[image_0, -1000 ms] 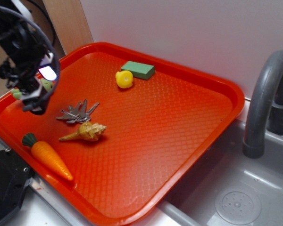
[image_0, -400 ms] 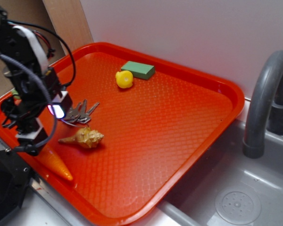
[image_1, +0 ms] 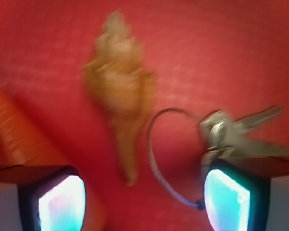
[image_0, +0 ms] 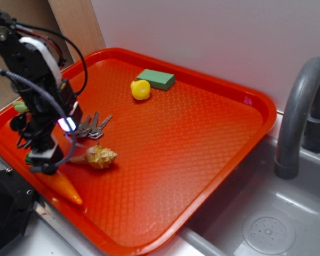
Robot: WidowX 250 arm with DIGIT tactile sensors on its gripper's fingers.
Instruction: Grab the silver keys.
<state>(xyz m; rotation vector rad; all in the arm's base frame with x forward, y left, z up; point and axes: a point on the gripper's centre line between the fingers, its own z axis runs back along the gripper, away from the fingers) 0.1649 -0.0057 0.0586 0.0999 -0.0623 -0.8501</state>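
The tool point(image_1: 144, 202) hangs open over the tray point(image_0: 218, 90), holding nothing. The shell point(image_1: 119, 91) lies between its pads point(image_1: 61, 202), the keys point(image_1: 241, 134) just beside the shell by the right pad, and a carrot point(image_1: 14, 130) on the shell's other side

Silver keys point(image_0: 93, 127): grey-silver bunch on ring, fanned, flat on tray.

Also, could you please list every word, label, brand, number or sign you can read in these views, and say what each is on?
None: no readable text in either view.
The silver keys are too blurred in the wrist view to show any stamping.
The seashell, carrot, green block and tray show no print.
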